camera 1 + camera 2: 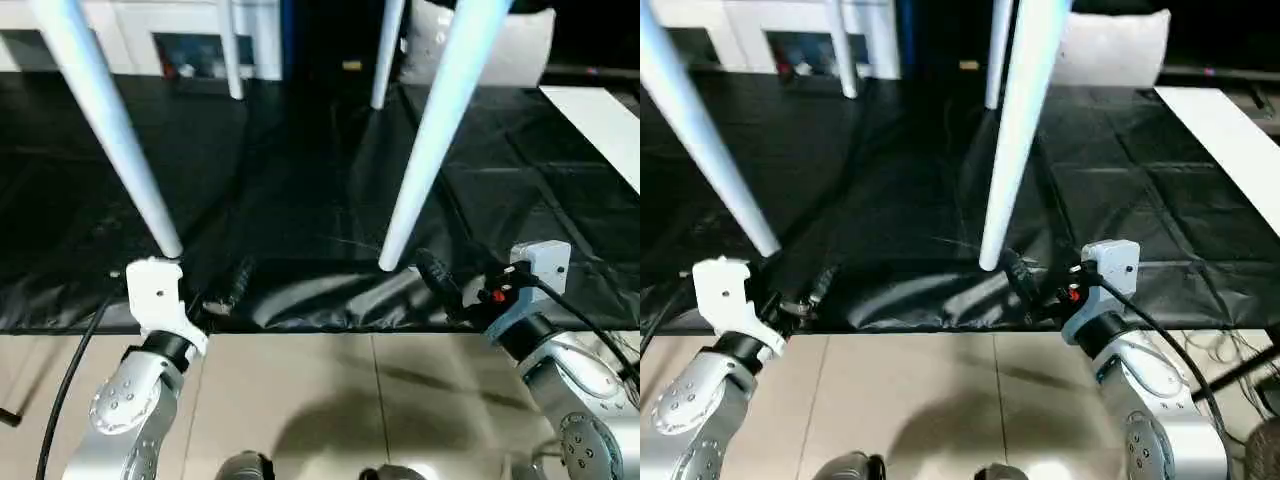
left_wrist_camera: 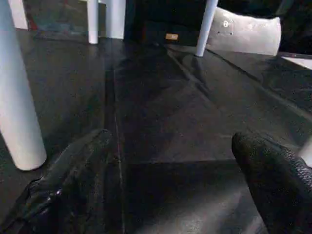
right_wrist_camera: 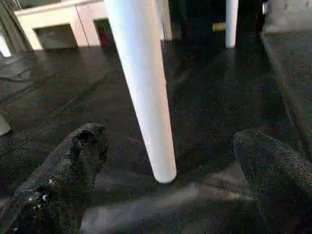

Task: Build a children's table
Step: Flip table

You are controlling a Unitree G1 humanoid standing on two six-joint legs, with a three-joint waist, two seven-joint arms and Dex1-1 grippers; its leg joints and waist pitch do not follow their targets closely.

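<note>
Table legs (image 1: 110, 125) stand on a black sheet (image 1: 300, 200) spread over a table top; the children's table is upright, four white tubular legs visible, top out of frame above. Near left leg slants down to its foot just beyond the left tool (image 1: 215, 290), close to the white wrist block (image 1: 155, 290). In the left wrist view that leg's foot (image 2: 22, 146) sits on the sheet beside one finger, not between the fingers. Left tool fingers (image 2: 73, 180) are spread wide apart, nothing between them but black sheet. Far left leg (image 1: 232, 55) stands well back, in front of a white cabinet (image 1: 190, 45) with dark glass. Far right leg (image 1: 388, 50) stands near a pale cushion (image 1: 500, 45). Near right leg (image 1: 440, 130) comes down to the sheet just beyond the right tool (image 1: 440, 275). Right wrist view has this leg (image 3: 141, 87) standing ahead of the gap, its foot resting on the sheet, touching neither finger. Right tool fingers (image 3: 68, 170) are apart too, gripping nothing. Black cable (image 1: 590, 320) runs off the right wrist. White board (image 1: 600, 120) lies flat on the sheet at far right. Sheet's front edge ends above beige tile floor (image 1: 330, 390) under both silver forearms.
</note>
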